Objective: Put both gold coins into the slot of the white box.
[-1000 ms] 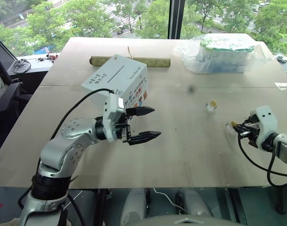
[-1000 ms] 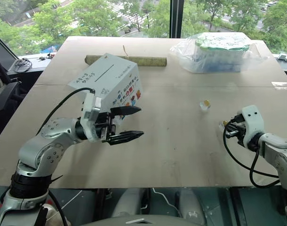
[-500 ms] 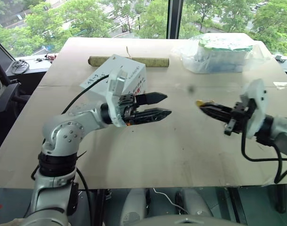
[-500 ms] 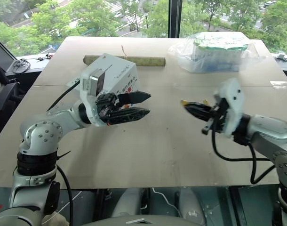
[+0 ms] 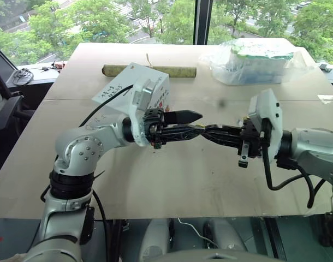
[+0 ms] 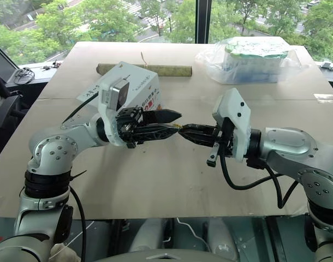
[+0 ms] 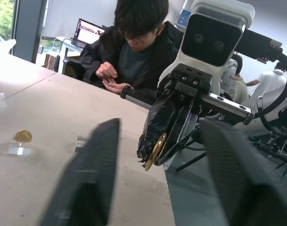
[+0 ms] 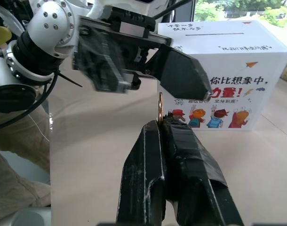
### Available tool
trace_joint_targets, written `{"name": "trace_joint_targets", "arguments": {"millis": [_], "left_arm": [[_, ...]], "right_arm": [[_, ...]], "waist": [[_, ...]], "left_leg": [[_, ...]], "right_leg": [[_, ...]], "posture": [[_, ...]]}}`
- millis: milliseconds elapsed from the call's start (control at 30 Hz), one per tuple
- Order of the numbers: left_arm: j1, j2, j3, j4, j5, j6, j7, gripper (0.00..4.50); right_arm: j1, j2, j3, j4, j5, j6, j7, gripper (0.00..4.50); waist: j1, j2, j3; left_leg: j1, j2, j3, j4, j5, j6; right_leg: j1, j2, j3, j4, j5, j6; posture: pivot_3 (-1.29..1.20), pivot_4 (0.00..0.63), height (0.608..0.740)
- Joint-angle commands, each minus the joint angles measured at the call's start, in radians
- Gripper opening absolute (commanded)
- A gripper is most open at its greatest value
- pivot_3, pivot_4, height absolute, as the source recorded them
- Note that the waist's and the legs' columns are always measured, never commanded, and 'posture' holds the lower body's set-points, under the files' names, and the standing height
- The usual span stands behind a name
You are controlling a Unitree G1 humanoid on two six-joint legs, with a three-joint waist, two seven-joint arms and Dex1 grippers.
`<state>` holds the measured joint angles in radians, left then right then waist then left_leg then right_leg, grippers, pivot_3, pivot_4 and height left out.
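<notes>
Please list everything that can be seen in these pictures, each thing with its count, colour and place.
table: one, beige, under everything.
white box: one, white with black handwriting and cartoon figures, far left of the table.
slot: one, dark, in the box's top face.
held gold coin: one, gold, edge-on in the right gripper's fingers.
loose gold coin: one, gold, propped up on the table in a small clear stand.
roll: one, olive-green, behind the box.
plastic-wrapped bundle: one, green and white, far right.
person: one, in black, seated beyond the table.
left gripper: one, black fingers open around the coin's tip.
right gripper: one, black fingers shut on the coin.
</notes>
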<state>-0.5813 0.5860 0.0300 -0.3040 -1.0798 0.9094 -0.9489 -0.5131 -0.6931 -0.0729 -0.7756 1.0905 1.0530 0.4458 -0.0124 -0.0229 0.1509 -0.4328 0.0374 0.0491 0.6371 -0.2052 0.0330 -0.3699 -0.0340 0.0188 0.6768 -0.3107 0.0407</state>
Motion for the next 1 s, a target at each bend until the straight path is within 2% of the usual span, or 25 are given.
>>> {"name": "trace_joint_targets", "arguments": {"millis": [33, 100, 433, 500, 533, 600, 700, 800, 833, 900, 967, 1000], "left_arm": [[0.005, 0.008, 0.005, -0.027, 0.005, -0.010, -0.027, 0.75], [0.017, 0.012, 0.003, -0.034, 0.007, -0.012, -0.036, 0.03], [0.031, 0.001, 0.031, -0.022, -0.007, -0.023, -0.008, 0.03], [0.017, -0.003, 0.053, -0.008, -0.026, -0.014, 0.015, 0.00], [0.008, -0.004, 0.067, 0.001, -0.038, -0.006, 0.033, 0.00], [-0.009, -0.006, 0.101, 0.023, -0.071, 0.013, 0.078, 0.00], [-0.032, -0.006, 0.158, 0.051, -0.110, 0.034, 0.158, 0.00], [-0.062, -0.009, 0.219, 0.057, -0.135, 0.036, 0.271, 0.00], [-0.082, -0.007, 0.243, 0.044, -0.108, 0.021, 0.352, 0.00], [-0.127, 0.023, 0.238, -0.023, 0.091, -0.044, 0.545, 0.00], [-0.167, 0.069, 0.172, -0.099, 0.330, -0.082, 0.726, 0.00], [-0.177, 0.085, 0.145, -0.118, 0.393, -0.077, 0.777, 0.00]], "right_arm": [[-0.036, 0.004, -0.004, -0.008, 0.033, -0.029, -0.007, 0.00], [-0.043, 0.005, -0.009, 0.004, 0.052, -0.031, -0.013, 0.00], [-0.067, 0.008, -0.010, 0.047, 0.100, -0.056, -0.035, 0.00], [-0.057, 0.015, -0.025, 0.062, 0.139, -0.061, -0.030, 0.66], [-0.049, 0.005, -0.024, 0.061, 0.130, -0.061, -0.023, 1.13], [-0.039, -0.012, -0.023, 0.063, 0.113, -0.063, -0.018, 1.75], [-0.038, -0.045, -0.028, 0.067, 0.079, -0.072, -0.018, 3.22], [-0.037, -0.101, -0.032, 0.065, 0.003, -0.095, 0.005, 4.41], [-0.034, -0.128, -0.046, 0.059, -0.023, -0.116, 0.028, 4.41], [-0.034, -0.197, -0.072, 0.042, -0.121, -0.188, 0.089, 4.41], [-0.017, -0.211, -0.144, 0.044, -0.104, -0.233, 0.138, 4.41], [-0.005, -0.215, -0.161, 0.041, -0.115, -0.256, 0.155, 4.41]], "waist": [[0.000, 0.000, 0.000], [0.000, 0.000, 0.000], [0.000, 0.000, 0.000], [0.000, 0.000, 0.000], [0.000, 0.000, 0.000], [0.000, 0.000, 0.000], [0.000, -0.001, 0.001], [0.001, -0.001, 0.001], [0.001, -0.001, 0.001], [0.003, -0.002, 0.002], [0.004, -0.004, 0.002], [0.004, -0.005, 0.003]], "left_leg": [[0.000, 0.000, 0.000, 0.000, 0.000, 0.000], [0.000, 0.000, 0.000, 0.000, 0.000, 0.000], [0.000, 0.000, 0.000, 0.000, 0.000, 0.000], [0.000, 0.000, 0.000, 0.000, 0.000, 0.000], [0.000, 0.000, 0.000, 0.000, 0.000, 0.000], [0.000, 0.000, 0.000, 0.000, 0.000, 0.000], [0.000, 0.000, 0.000, 0.000, 0.000, 0.000], [-0.001, 0.000, 0.000, 0.000, 0.000, 0.000], [-0.001, 0.000, 0.000, 0.000, 0.000, 0.000], [-0.001, 0.000, 0.000, 0.000, 0.000, 0.000], [-0.001, 0.000, 0.000, 0.000, 0.000, 0.000], [-0.001, 0.000, 0.000, 0.000, 0.000, 0.000]], "right_leg": [[0.000, 0.000, 0.000, 0.000, 0.000, 0.000], [0.000, 0.000, 0.000, 0.000, 0.000, 0.000], [0.000, -0.001, 0.000, 0.000, 0.000, 0.000], [0.000, -0.001, 0.000, 0.000, 0.000, 0.000], [0.000, -0.001, 0.000, 0.000, 0.000, 0.000], [0.000, -0.001, 0.000, 0.000, 0.000, 0.000], [0.000, -0.001, 0.000, 0.000, 0.000, 0.000], [0.000, -0.002, 0.000, 0.000, 0.000, 0.000], [0.000, -0.002, 0.000, 0.000, 0.000, 0.000], [0.000, -0.002, 0.000, 0.000, 0.000, 0.000], [0.000, -0.001, 0.000, -0.001, 0.000, 0.000], [0.000, -0.001, 0.000, -0.001, 0.000, 0.000]], "posture": [[0.00, 0.150, 0.740], [0.00, 0.150, 0.740], [0.00, 0.150, 0.740], [0.00, 0.150, 0.740], [0.00, 0.150, 0.740], [0.00, 0.150, 0.740], [0.00, 0.150, 0.740], [0.00, 0.150, 0.740], [0.00, 0.150, 0.740], [0.00, 0.150, 0.740], [0.00, 0.150, 0.740], [0.00, 0.150, 0.740]]}}
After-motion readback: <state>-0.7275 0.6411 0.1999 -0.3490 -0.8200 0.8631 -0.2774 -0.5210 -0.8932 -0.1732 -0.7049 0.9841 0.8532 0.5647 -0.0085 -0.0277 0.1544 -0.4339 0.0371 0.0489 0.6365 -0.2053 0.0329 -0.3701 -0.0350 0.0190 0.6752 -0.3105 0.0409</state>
